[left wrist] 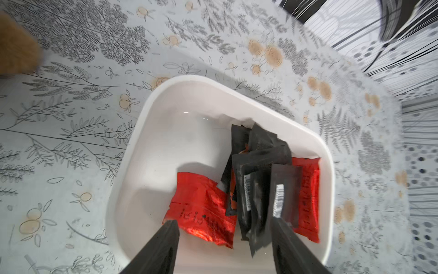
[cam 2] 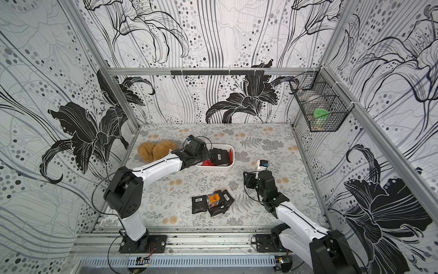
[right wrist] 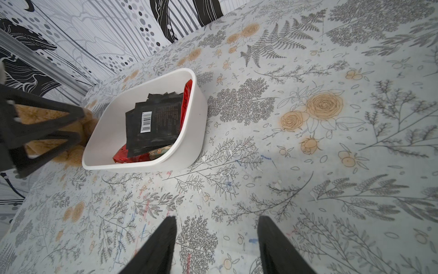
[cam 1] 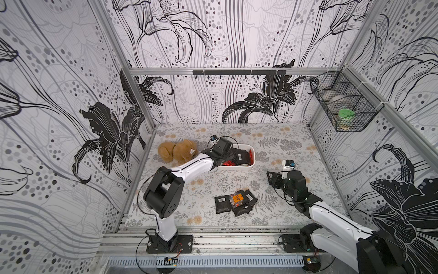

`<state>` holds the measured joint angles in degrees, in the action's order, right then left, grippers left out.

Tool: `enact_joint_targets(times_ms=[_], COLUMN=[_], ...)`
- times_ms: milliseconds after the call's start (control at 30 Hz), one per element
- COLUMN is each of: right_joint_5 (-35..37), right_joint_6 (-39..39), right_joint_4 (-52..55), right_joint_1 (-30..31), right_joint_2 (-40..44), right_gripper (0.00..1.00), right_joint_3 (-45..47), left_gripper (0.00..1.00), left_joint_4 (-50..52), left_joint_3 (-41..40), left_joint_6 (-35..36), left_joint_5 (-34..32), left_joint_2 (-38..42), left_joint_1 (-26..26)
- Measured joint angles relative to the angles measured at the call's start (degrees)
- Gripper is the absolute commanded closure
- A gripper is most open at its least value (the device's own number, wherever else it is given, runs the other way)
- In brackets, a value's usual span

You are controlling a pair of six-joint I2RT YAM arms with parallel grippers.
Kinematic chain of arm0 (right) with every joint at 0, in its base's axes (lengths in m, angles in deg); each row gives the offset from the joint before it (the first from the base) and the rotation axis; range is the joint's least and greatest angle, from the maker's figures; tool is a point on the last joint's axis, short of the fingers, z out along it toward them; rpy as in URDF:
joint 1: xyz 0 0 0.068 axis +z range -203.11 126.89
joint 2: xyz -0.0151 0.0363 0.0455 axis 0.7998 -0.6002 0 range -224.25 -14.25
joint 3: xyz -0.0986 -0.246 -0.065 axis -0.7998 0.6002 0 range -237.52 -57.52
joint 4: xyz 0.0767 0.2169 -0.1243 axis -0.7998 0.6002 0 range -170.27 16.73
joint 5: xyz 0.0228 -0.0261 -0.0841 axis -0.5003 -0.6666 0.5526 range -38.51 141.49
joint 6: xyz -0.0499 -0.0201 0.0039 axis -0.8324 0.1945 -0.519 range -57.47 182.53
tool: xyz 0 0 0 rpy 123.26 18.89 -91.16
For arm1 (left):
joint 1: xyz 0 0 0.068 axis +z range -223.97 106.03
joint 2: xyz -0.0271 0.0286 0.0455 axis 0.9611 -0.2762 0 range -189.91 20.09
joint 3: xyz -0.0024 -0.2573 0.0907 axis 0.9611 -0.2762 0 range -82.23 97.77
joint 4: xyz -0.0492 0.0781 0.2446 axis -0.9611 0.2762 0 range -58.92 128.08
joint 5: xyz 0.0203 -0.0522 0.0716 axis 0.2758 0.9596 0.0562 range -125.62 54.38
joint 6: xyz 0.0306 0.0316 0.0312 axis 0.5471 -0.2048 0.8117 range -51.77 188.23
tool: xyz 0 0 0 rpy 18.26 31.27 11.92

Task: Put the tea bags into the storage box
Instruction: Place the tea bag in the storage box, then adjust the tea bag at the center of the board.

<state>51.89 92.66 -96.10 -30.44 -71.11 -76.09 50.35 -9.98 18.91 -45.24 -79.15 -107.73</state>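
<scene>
- Left tool (left wrist: 224, 226), fingers spread, hangs over the white storage box (left wrist: 142, 123).
- Inside: black barcoded tea bags (left wrist: 260, 154), plus shiny red ones.
- Another pile (cam 1: 234, 201) sits mid-bench (cam 1: 284, 144); right tool (right wrist: 216, 220) gapes, empty.

white storage box (left wrist: 151, 132) holds black and red tea bags (left wrist: 260, 180) on floral table (left wrist: 71, 118).
</scene>
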Motion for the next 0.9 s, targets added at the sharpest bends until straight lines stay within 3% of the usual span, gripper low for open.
enact_joint_targets(times_ms=[300, 400, 567, 733, 900], right_joint_5=[-3.23, -3.3, -7.19, -13.14, -14.32], right_joint_6=[-0.63, -0.74, -1.29, -2.86, -7.13], right_joint_4=[-3.28, -3.28, -4.04, -4.55, -2.19], right_joint_1=[0.0, 0.0, -0.04, 0.9, 11.87], right_joint_2=[-0.74, -2.03, -4.7, -8.61, -10.6], right_gripper=[0.43, 0.5, 0.55, 0.57, 0.57], right_joint_3=[0.11, 0.11, 0.04, -0.07, -1.66], left_gripper=[0.28, 0.28, 0.31, 0.39, 0.44], left_joint_4=[-10.08, -12.15, -14.6, -15.61, -19.43], left_joint_3=[-24.79, -33.44, -44.87, -48.04, -51.52], left_joint_6=[-3.91, -7.23, -12.52, -14.88, -18.18], left_joint_5=[3.78, 5.6, 5.51, 5.73, 5.29], left_joint_2=[24.52, 31.15, 41.68, 45.66, 46.29], left_joint_1=[-0.26, -0.55, -4.83, -9.18, -15.43])
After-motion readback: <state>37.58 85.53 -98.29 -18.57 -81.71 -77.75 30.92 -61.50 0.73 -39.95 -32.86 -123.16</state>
